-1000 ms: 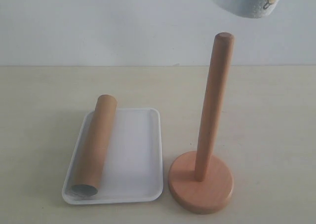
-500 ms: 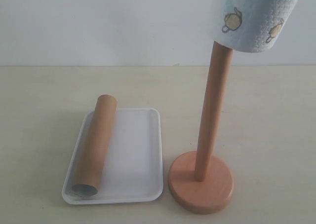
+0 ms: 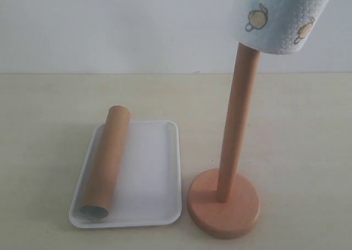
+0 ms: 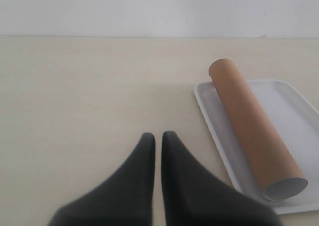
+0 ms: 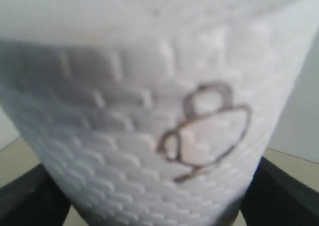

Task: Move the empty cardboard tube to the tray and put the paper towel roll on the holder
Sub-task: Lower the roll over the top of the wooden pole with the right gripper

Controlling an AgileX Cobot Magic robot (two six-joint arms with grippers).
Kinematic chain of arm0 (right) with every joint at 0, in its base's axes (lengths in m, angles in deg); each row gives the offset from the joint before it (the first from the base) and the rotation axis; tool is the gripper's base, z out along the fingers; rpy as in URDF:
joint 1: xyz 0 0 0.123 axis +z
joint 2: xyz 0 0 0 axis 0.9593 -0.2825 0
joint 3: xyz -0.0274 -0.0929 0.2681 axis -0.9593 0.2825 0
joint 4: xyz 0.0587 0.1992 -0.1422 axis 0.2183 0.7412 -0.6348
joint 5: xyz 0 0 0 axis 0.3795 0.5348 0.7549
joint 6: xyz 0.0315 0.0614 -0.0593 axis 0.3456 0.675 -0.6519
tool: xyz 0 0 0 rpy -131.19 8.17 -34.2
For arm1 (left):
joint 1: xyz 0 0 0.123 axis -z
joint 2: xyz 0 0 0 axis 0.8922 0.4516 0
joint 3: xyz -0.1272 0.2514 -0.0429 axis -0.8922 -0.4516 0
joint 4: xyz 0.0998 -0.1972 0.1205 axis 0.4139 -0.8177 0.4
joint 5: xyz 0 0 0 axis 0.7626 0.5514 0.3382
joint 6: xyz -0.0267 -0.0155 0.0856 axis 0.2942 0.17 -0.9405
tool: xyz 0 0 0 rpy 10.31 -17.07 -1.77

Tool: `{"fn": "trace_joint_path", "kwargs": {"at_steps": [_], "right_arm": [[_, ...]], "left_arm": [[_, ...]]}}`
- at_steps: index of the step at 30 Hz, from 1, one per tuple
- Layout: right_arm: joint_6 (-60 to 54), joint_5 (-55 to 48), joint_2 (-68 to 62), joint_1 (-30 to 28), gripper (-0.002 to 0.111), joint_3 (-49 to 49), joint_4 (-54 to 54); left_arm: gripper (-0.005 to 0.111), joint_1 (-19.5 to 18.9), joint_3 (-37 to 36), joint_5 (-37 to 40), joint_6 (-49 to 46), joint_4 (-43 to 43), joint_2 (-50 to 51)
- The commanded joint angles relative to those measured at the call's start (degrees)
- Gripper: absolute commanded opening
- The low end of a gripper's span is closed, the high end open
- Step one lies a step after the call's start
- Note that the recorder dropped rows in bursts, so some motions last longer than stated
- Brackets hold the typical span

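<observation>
The right gripper (image 5: 154,198) clasped the paper towel roll (image 3: 280,18), its dark fingers (image 5: 281,193) spread wide against opposite sides of the white embossed paper. In the exterior view the roll hung slightly tilted at one o'clock in the scene, cut off by the upper edge. Small teapot figures showed on its face and a teal band ran along the top. Its lower rim sat right at the top of the holder (image 3: 234,129) and hid the rounded tip of the post. Whether the tip had entered the core could not be told.

The wooden holder stood upright on its round base on the pale table (image 3: 297,151). At nine o'clock from that base, just beside it, lay the white tray (image 3: 157,173). The cardboard tube (image 3: 105,162) rested in the tray along its nine o'clock side. It ran from six toward twelve, tipped a little toward one, with its far end past the tray's rim.

The left gripper (image 4: 156,139) had its black fingers pressed together on nothing, above bare table near the tray.
</observation>
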Motion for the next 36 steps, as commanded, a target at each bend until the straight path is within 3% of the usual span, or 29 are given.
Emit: {"fn": "trace_joint_path", "kwargs": {"at_steps": [1, 36], "right_arm": [[-0.18, 3.79, 0.33, 0.12, 0.000, -0.76, 3.20], [-14.51, 10.58, 0.33, 0.12, 0.000, 14.76, 13.08]], "left_arm": [[0.004, -0.20, -0.18, 0.13, -0.11, -0.02, -0.22], [0.004, -0.20, -0.18, 0.13, -0.11, -0.02, -0.22]]}}
